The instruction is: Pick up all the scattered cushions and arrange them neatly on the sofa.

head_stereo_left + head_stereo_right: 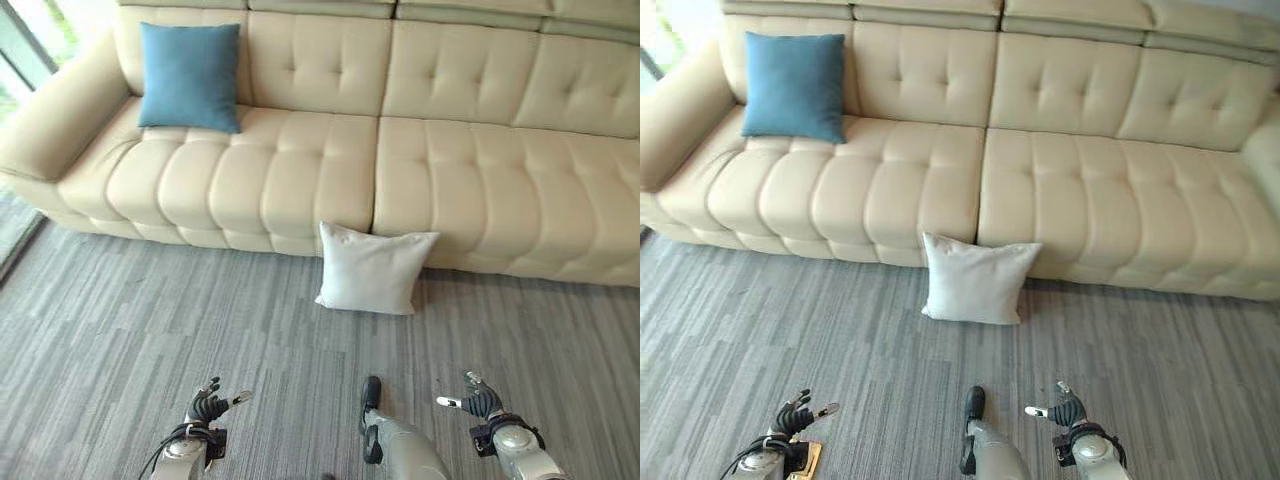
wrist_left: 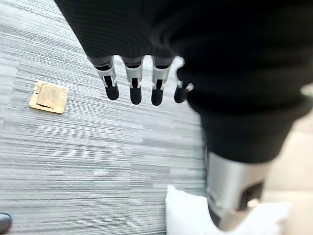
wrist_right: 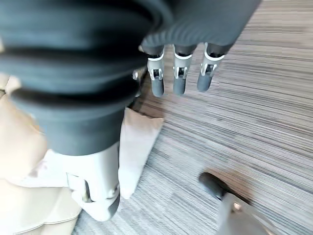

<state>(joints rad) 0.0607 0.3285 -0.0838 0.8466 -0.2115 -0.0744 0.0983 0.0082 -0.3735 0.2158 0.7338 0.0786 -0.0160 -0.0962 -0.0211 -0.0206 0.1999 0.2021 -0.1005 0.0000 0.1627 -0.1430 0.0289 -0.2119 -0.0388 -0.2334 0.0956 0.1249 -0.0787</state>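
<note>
White cushion [image 1: 372,268] leaning against sofa [image 1: 480,170] front edge, blue cushion [image 1: 190,76] near armrest, left hand [image 1: 207,407], right hand [image 1: 478,400], fingers relaxed, empty

Smooth tufted leather-look sofa [image 1: 420,170]; matt cloth blue cushion [image 1: 189,76], white cushion [image 1: 370,268]; ribbed carpet [image 1: 150,310]

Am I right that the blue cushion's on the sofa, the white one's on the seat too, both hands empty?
Not quite: the white cushion is on the floor against the sofa front, per the left eye view. The blue cushion is on the sofa; left hand and right hand are empty.
</note>
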